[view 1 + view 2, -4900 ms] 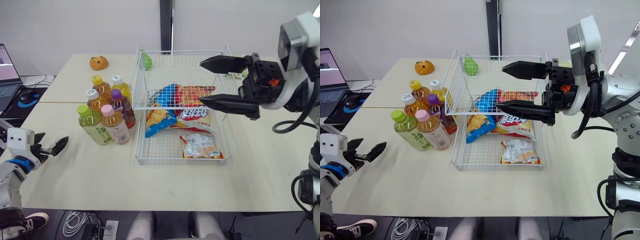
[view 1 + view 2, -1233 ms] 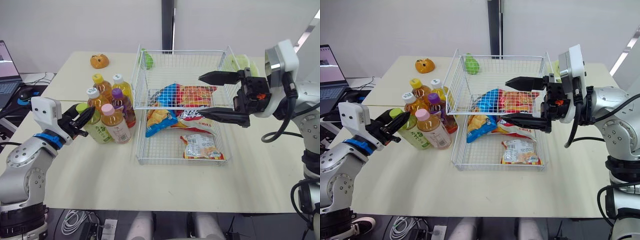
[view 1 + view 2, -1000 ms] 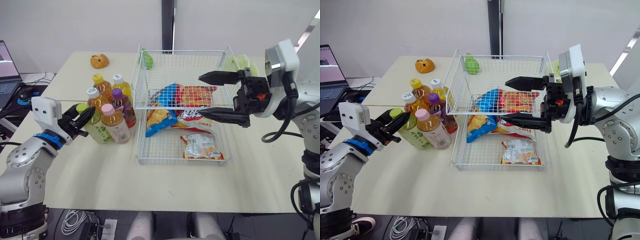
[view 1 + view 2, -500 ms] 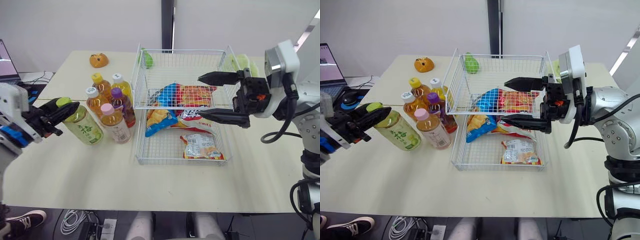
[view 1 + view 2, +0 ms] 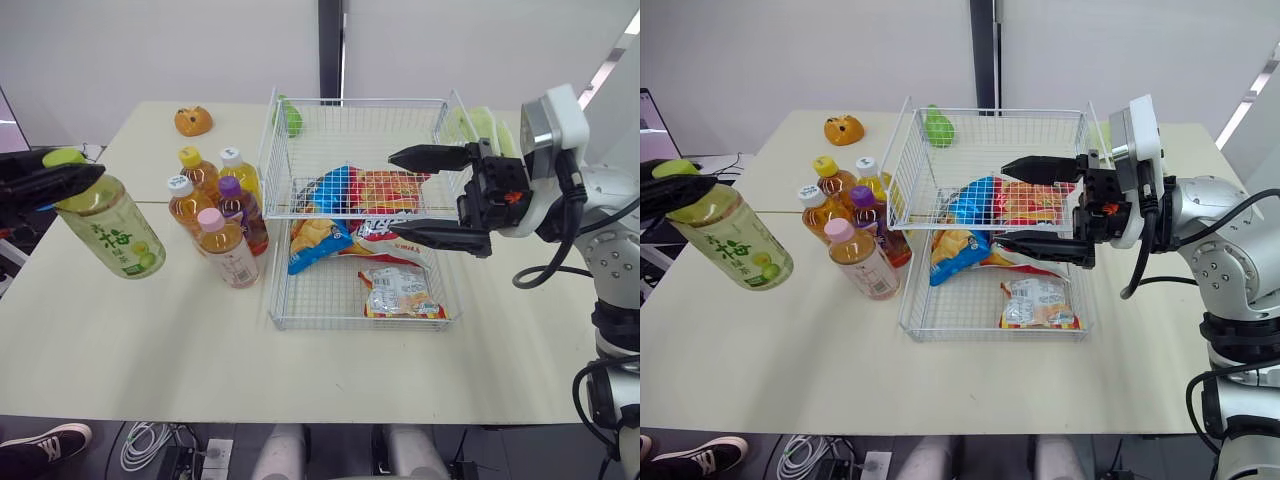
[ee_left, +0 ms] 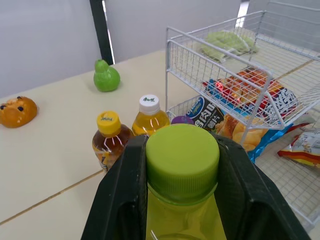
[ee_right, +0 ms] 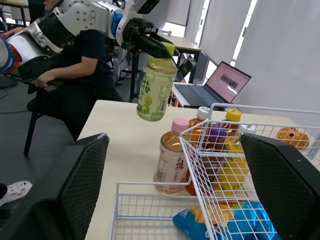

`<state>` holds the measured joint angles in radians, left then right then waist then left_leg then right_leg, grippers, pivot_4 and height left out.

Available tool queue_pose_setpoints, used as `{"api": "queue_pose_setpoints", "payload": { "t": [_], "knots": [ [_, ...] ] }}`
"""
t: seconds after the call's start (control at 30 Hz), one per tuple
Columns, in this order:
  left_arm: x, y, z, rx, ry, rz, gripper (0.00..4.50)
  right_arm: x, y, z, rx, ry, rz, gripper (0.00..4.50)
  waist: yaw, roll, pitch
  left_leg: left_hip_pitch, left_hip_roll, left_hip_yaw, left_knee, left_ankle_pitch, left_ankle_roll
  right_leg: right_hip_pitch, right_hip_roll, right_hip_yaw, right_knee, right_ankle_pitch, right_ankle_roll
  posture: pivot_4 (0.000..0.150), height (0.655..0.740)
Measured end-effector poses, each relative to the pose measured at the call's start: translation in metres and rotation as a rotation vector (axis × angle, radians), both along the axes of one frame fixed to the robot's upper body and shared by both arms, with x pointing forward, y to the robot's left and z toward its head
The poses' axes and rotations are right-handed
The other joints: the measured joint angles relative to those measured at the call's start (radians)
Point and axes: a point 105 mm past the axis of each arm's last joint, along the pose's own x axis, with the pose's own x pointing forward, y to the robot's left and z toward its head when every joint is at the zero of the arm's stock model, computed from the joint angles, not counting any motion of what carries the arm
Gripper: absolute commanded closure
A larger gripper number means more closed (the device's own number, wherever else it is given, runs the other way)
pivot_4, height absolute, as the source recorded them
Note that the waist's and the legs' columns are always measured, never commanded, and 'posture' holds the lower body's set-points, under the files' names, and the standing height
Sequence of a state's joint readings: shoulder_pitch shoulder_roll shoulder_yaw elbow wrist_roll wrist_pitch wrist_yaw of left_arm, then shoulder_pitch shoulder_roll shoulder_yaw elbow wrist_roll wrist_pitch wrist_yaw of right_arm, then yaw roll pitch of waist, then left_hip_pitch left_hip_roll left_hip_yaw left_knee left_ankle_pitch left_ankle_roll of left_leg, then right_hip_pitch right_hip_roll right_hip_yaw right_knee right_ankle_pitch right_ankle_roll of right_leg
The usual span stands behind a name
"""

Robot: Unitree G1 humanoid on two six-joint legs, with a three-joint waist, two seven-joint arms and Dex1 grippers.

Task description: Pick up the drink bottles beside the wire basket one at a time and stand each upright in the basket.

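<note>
Green-capped bottle (image 5: 105, 225) is hanging at the frame's left edge, clear of the table (image 5: 150, 330), its long axis tilting, cap toward the upper left, with the left gripper (image 5: 88, 172) clamping its neck. The left wrist view is showing fingers (image 6: 122, 200) flanking the cap. Centre-right, the right gripper (image 5: 395, 193) is hovering spread wide over the wire basket (image 5: 360, 325)

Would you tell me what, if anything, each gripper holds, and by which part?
The left gripper clamps the green-capped bottle at its cap and neck; the right gripper holds nothing.

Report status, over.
Left gripper shut on green-cap bottle, held off the table. Right gripper open over basket. Five bottles beside it; snack bags crowd its floor.
</note>
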<state>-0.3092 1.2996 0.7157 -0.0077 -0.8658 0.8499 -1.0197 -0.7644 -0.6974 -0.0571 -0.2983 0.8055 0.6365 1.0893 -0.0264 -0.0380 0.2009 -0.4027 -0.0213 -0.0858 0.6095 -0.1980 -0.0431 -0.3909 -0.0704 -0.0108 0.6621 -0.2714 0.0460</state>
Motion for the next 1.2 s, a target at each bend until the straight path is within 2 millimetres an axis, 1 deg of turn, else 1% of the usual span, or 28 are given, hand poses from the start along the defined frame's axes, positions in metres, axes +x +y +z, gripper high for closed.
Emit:
{"api": "queue_pose_setpoints", "payload": {
  "t": [0.07,0.13,0.27,0.47,0.7,0.73,0.8,0.87,0.97,1.07,1.2],
  "knots": [
    [-0.002,-0.002,0.019,0.026,-0.050,-0.006,3.13,0.000,0.000,0.000,0.003,-0.004,0.001,0.00,-0.001,0.000,0.000,0.000,0.000,0.001,0.000,0.000,0.000,0.000,0.000,0.001,0.000,-0.001,0.001,0.150,0.7400],
    [-0.003,-0.006,0.032,0.038,-0.084,-0.025,3.13,0.000,0.000,0.000,0.006,-0.007,-0.003,0.00,-0.001,0.000,0.000,0.000,0.000,0.001,0.000,0.000,0.000,0.000,0.000,0.001,0.000,-0.001,0.002,0.150,0.7400],
    [0.002,-0.024,0.052,0.038,-0.122,-0.110,3.13,0.004,-0.001,0.002,0.026,-0.008,-0.036,0.00,0.000,0.000,0.001,0.000,0.000,0.001,0.000,0.000,0.000,0.000,0.000,0.001,0.000,-0.001,0.002,0.150,0.7400],
    [0.008,-0.049,0.085,0.019,-0.212,-0.230,3.13,0.007,-0.012,0.010,0.037,-0.034,-0.111,0.00,-0.003,0.000,0.001,-0.001,-0.001,0.002,0.000,0.000,0.000,-0.002,0.001,0.001,0.001,-0.001,0.003,0.150,0.7400],
    [0.033,-0.084,0.104,-0.026,-0.240,-0.383,3.13,0.011,-0.030,0.018,0.027,-0.061,-0.247,0.00,-0.002,-0.001,0.001,-0.007,-0.002,0.002,0.002,0.000,0.000,-0.006,0.002,0.001,0.003,-0.001,0.002,0.150,0.7400],
    [0.039,-0.093,0.108,-0.031,-0.252,-0.416,3.13,0.011,-0.033,0.018,0.023,-0.062,-0.274,0.00,0.000,-0.001,0.001,-0.010,-0.002,0.001,0.004,0.000,0.000,-0.009,0.003,0.000,0.003,0.000,0.002,0.150,0.7400],
    [0.045,-0.103,0.115,-0.038,-0.272,-0.457,3.13,0.010,-0.036,0.019,0.017,-0.068,-0.303,0.00,-0.002,-0.001,0.001,-0.016,-0.003,0.002,0.006,0.000,0.000,-0.015,0.003,0.001,0.005,0.003,-0.001,0.150,0.7400],
    [0.054,-0.117,0.122,-0.051,-0.295,-0.502,3.13,0.011,-0.043,0.017,0.008,-0.067,-0.350,0.00,-0.002,-0.001,0.001,-0.018,-0.003,0.002,0.009,0.000,0.000,-0.015,0.003,0.000,0.006,0.003,-0.001,0.150,0.7400],
    [0.064,-0.125,0.127,-0.054,-0.322,-0.522,3.13,0.011,-0.049,0.019,-0.006,-0.078,-0.401,0.00,-0.009,-0.001,0.001,-0.018,-0.003,0.004,0.014,-0.001,0.002,-0.016,0.003,0.002,0.010,0.003,-0.001,0.150,0.7400],
    [0.082,-0.139,0.123,-0.057,-0.329,-0.535,3.13,0.012,-0.058,0.019,0.002,-0.085,-0.466,0.00,-0.006,-0.001,0.001,-0.018,-0.003,0.003,0.017,-0.001,0.002,-0.017,0.003,0.001,0.014,0.003,-0.001,0.150,0.7400],
    [0.107,-0.174,0.105,-0.061,-0.325,-0.589,3.13,0.011,-0.067,0.020,0.001,-0.103,-0.537,0.00,-0.003,-0.001,0.002,-0.019,-0.003,0.003,0.020,-0.001,0.002,-0.017,0.002,0.002,0.016,0.003,-0.001,0.150,0.7400]
  ]
}}
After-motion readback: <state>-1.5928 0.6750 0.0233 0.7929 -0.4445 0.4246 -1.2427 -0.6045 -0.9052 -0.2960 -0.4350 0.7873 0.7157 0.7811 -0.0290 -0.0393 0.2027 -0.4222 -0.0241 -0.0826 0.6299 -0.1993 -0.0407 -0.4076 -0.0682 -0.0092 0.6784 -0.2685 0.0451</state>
